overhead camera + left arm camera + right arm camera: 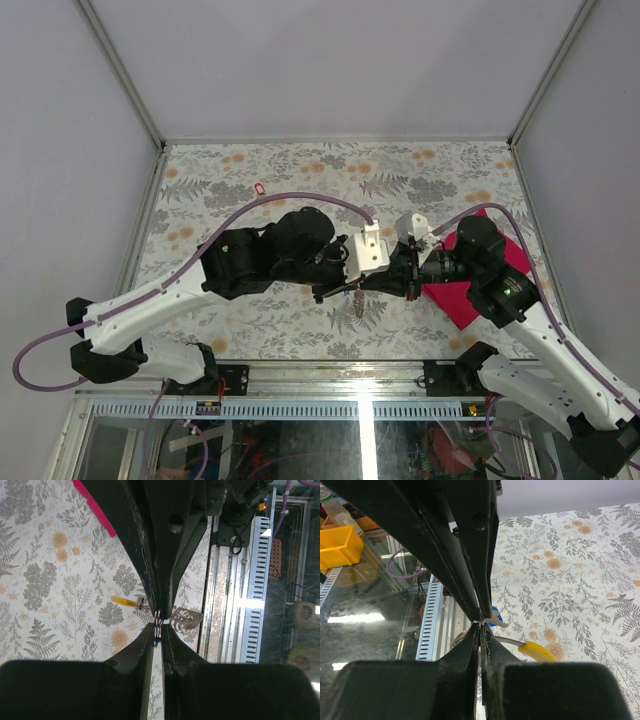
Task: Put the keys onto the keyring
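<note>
Left pincer (158,628) and right pincer (481,626) are both clenched tip to tip on the keyring (186,619) just beside the magenta cloth (460,302), yellow key (124,601) dangling there; pull apart unevenly and you risk springing the thin loop free and dropping it.

Keyring (358,301) near table (290,328) centre, cloth (452,300) to its right, one key (260,188) behind-left.
</note>
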